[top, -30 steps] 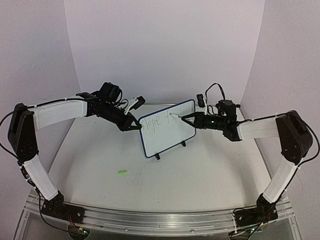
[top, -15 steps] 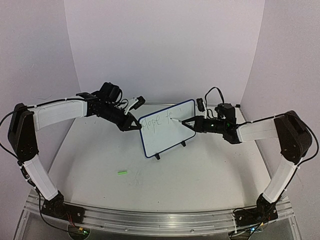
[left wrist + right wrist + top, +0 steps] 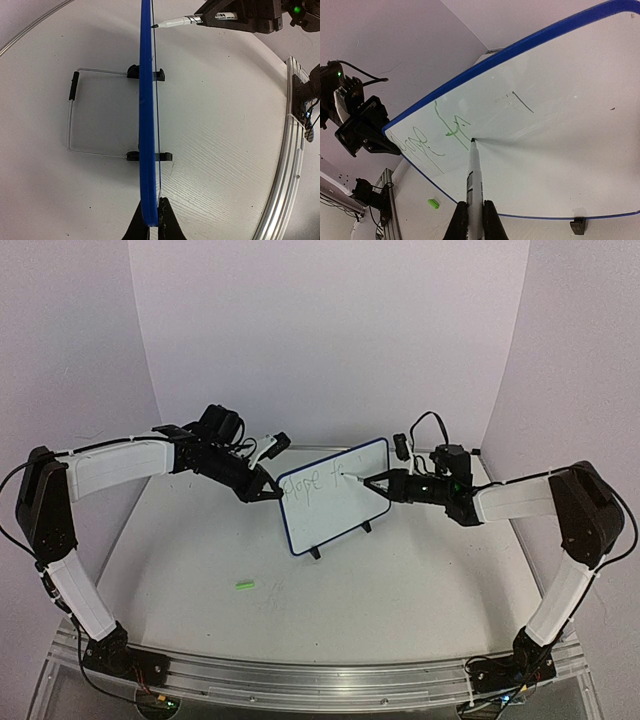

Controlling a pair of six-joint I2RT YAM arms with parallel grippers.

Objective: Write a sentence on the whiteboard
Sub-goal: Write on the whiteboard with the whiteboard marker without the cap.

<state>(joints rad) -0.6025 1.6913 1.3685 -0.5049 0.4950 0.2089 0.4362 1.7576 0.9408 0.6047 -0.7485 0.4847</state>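
**Right gripper** (image 3: 475, 210): jaws closed on a marker (image 3: 473, 172), gripped by the barrel with the tip pointing forward. The tip touches the face of the whiteboard (image 3: 560, 150) in its upper middle, just right of the green strokes on it. The writing is faint. The first word may read "Hope", but this cannot be confirmed from these views.

**Left gripper** (image 3: 152, 222): jaws pinched shut on the whiteboard's left short edge, with 1 finger on each face of the blue rim.

**Whiteboard:** it stands on its long edge, leaning back slightly on a thin wire stand (image 3: 70, 125) behind it. 2 black clips (image 3: 145, 73) join the stand to the lower rim. It sits toward the rear middle of the table (image 3: 400, 580), between the 2 arms and turned a little to the right.

**Surface:** the table is white and matt. The left wrist view shows a fine ribbed grain, and there are a few faint scuffs near the centre. 1 small green piece (image 3: 244, 585) lies left of centre, well apart from the whiteboard and nearer the arm bases. An aluminium rail (image 3: 320, 680) runs along the near edge and carries both bases.

**Room:** plain pale walls (image 3: 330, 340) enclose the table on 3 sides. The light gives them a slight lilac cast.
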